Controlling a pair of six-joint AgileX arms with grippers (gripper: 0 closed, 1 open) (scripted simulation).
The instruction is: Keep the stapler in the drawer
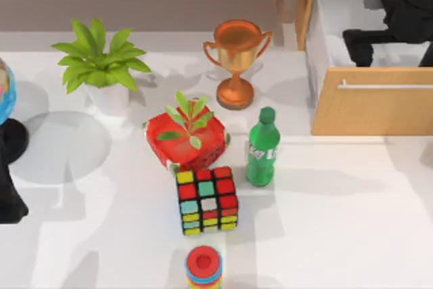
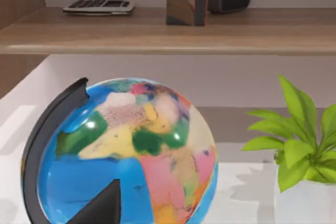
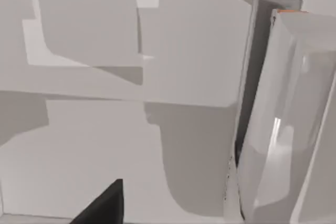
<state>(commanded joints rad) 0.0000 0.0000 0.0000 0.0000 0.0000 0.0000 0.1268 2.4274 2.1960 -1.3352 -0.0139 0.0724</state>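
Inside the open drawer [image 1: 369,109] at the table's far right, you see the right gripper [image 1: 369,44] over the white interior. The stapler [image 3: 273,124] lies close beside it; finger state cannot be determined. The left arm sits parked at the left edge.

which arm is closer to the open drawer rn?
Right. The right arm reaches over the open drawer at the table's right; the left arm sits at the far left edge, beside the globe.

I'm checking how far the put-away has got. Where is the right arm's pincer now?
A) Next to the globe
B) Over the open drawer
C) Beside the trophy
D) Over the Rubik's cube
B: in the top view the right pincer hangs over the white inside of the open drawer, with the stapler close beside it in the right wrist view.
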